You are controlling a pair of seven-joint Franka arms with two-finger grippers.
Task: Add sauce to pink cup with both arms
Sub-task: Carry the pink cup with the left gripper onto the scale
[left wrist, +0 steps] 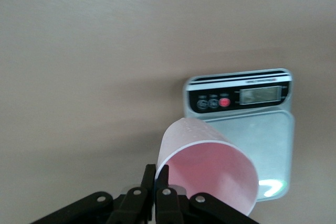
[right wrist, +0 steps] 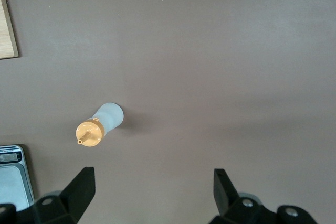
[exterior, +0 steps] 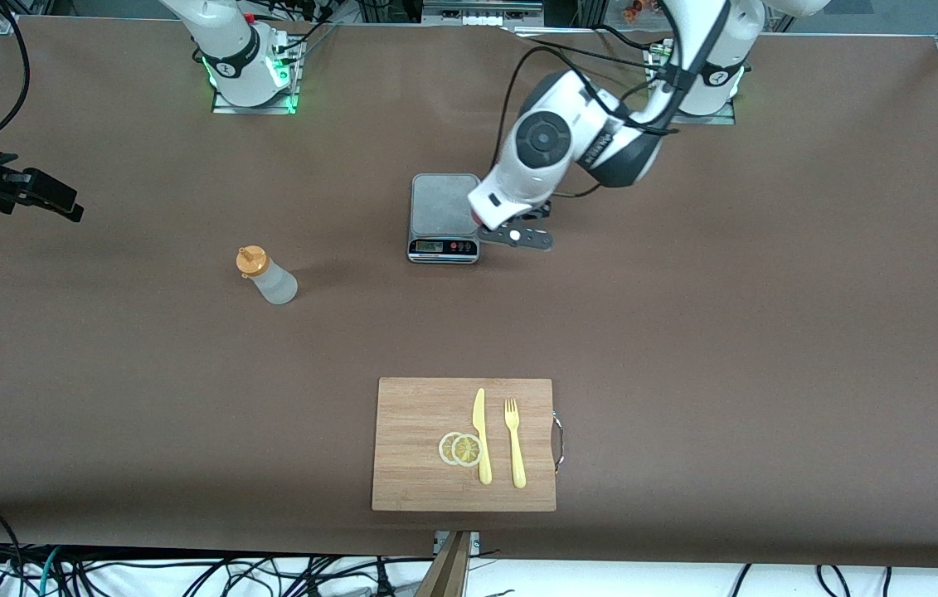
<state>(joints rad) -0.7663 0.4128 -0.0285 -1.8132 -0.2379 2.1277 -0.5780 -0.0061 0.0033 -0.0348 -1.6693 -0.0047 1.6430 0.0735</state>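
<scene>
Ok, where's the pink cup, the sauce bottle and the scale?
pink cup [left wrist: 210, 174], left wrist view, on its inside wall.
sauce bottle [exterior: 274, 283], front view, on its whitish body.
kitchen scale [exterior: 439, 203], front view, on its grey weighing plate.

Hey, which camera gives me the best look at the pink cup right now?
The left wrist view. There the pink cup fills the foreground, its rim pinched by the shut left claw over the scale. In the front view the left arm hides the cup; the right wrist view doesn't show it.
</scene>
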